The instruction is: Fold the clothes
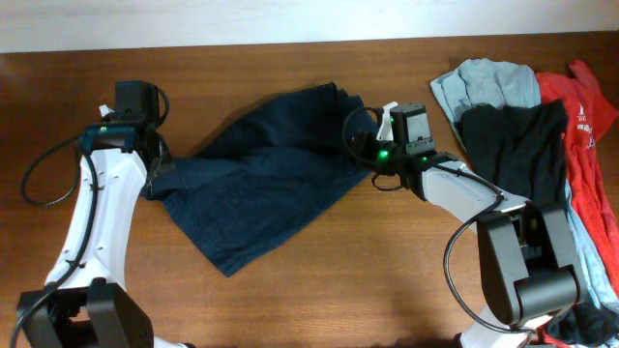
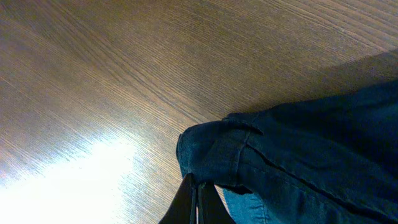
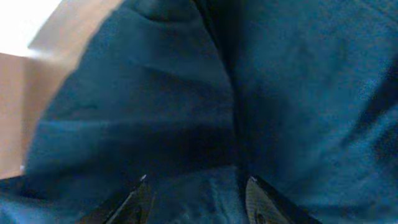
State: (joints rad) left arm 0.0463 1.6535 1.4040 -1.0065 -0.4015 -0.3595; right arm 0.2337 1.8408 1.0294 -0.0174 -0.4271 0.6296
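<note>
Shorts (image 1: 266, 179) lie spread mid-table (image 1: 319, 300), one leg toward 1 o'clock, the other toward 7. Left gripper (image 1: 155, 159) sits on their 9 o'clock corner, right gripper (image 1: 363, 135) on their 3 o'clock edge. Pile at table's 3 o'clock: light blue garment (image 1: 484, 82), black garment (image 1: 517, 145), red shirt (image 1: 585, 145).

Left wrist: left gripper (image 2: 196, 193) at 6 o'clock, fingers (image 2: 183, 208) pressed together, pinching the shorts' (image 2: 311, 155) seamed corner at their tips. Cloth runs off toward 3 o'clock. Bare wood everywhere else, glare patch at 8.

Right wrist: blurred. Right gripper (image 3: 199, 186) fingers (image 3: 138, 199) stand apart at 6 o'clock. Shorts (image 3: 155, 112) fill the view, cloth also in the gap. Can't tell whether any fold is caught. Table strip at 9.
</note>
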